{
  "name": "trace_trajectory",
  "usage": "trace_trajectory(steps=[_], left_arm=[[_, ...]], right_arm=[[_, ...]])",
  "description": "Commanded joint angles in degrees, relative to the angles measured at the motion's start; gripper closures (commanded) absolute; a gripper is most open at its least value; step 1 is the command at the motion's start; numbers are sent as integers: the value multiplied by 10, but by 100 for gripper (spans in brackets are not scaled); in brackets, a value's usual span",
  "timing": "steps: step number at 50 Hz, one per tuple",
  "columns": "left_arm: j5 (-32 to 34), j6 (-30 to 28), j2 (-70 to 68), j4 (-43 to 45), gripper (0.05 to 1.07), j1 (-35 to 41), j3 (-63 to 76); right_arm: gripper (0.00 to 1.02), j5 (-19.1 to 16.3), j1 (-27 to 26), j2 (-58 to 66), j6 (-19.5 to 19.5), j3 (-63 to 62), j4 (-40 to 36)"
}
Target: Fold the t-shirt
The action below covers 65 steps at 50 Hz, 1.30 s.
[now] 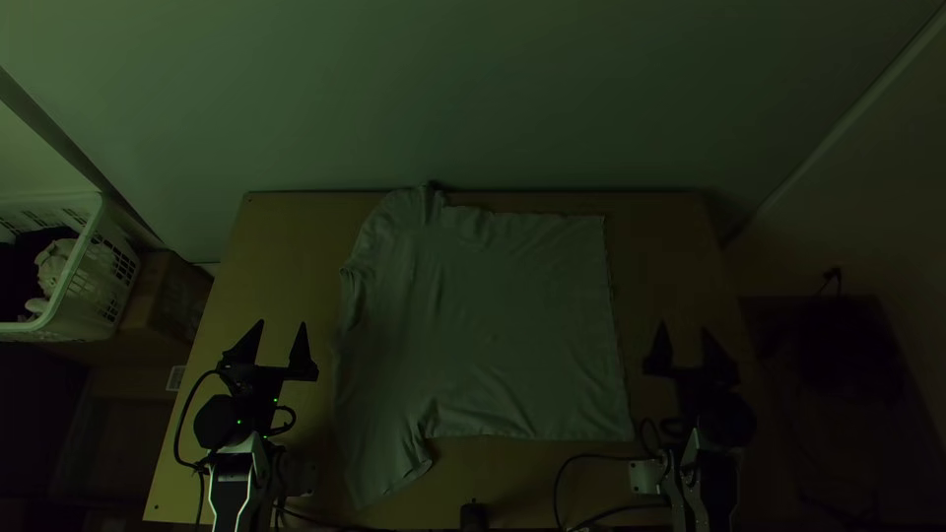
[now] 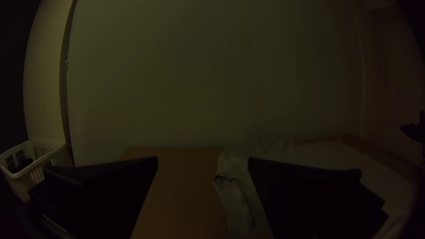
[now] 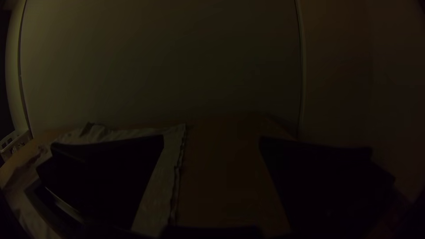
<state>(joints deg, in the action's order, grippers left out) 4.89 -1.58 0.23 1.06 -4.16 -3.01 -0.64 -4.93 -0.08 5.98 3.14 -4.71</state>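
Observation:
A light t-shirt (image 1: 503, 325) lies spread on the table in the top view, its hem toward the right and its sleeves and neck at the left, with some wrinkles. To the left of the shirt, my left gripper (image 1: 276, 343) is open over bare table. On the shirt's other side my right gripper (image 1: 687, 345) stands open, apart from the cloth. In the left wrist view, my left gripper (image 2: 202, 163) has a gap between its fingers, with the shirt (image 2: 237, 194) beyond. The right wrist view has my right gripper (image 3: 211, 140) and the shirt's hem edge (image 3: 170, 177).
The wooden table (image 1: 286, 236) has bare strips on both sides of the shirt. A white laundry basket (image 1: 94, 266) with cloth inside stands off the table's left side, beside a cardboard box (image 1: 172, 300). A wall rises behind the table. Cables loop near both arms' bases.

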Motion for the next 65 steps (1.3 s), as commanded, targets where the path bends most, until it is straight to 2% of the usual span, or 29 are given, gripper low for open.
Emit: trace_trajectory(steps=[1, 59, 65], left_arm=[[1, -10, -3, -7, 9, 3, 29], [1, -10, -3, -7, 9, 3, 29], [-15, -8, -2, -13, 9, 2, 28]], right_arm=[[4, 6, 4, -1, 7, -10, 11], [4, 6, 4, 0, 6, -10, 12], [4, 6, 3, -1, 6, -10, 11]])
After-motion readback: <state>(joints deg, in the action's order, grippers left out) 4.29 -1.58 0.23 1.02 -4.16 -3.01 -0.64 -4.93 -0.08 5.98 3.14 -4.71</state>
